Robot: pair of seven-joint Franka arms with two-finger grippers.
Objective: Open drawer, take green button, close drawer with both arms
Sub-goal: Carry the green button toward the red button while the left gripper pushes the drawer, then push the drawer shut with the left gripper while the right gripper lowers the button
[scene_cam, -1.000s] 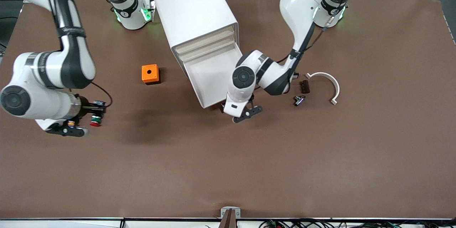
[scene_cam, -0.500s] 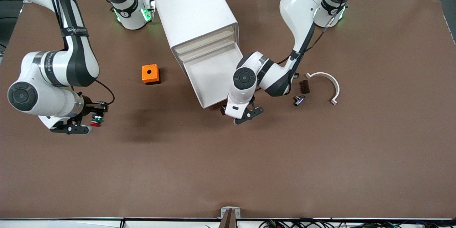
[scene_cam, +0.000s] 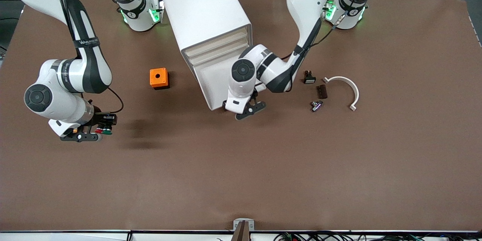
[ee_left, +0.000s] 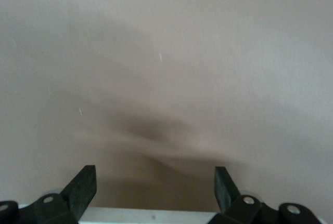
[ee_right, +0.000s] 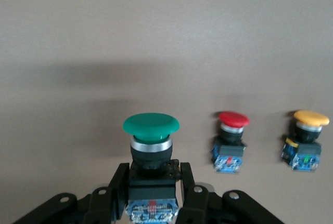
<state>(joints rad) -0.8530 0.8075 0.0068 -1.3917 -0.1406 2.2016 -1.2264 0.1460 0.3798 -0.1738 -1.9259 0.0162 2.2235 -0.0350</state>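
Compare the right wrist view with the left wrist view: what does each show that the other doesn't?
Only the right wrist view: the right hand shut on the green button, with a red button and a yellow button lying on the table. Only the left wrist view: the left hand, open and empty, and between its fingers a white strip, probably the drawer. Both: bare brown table with a soft shadow.

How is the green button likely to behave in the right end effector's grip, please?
The green button looks rigid: a hard domed cap on a blocky body, so it should not flex. The right end effector is shut on the squarish body, which probably resists slipping. With its wide cap above a narrower body, it may be top-heavy and could tip if set down carelessly.
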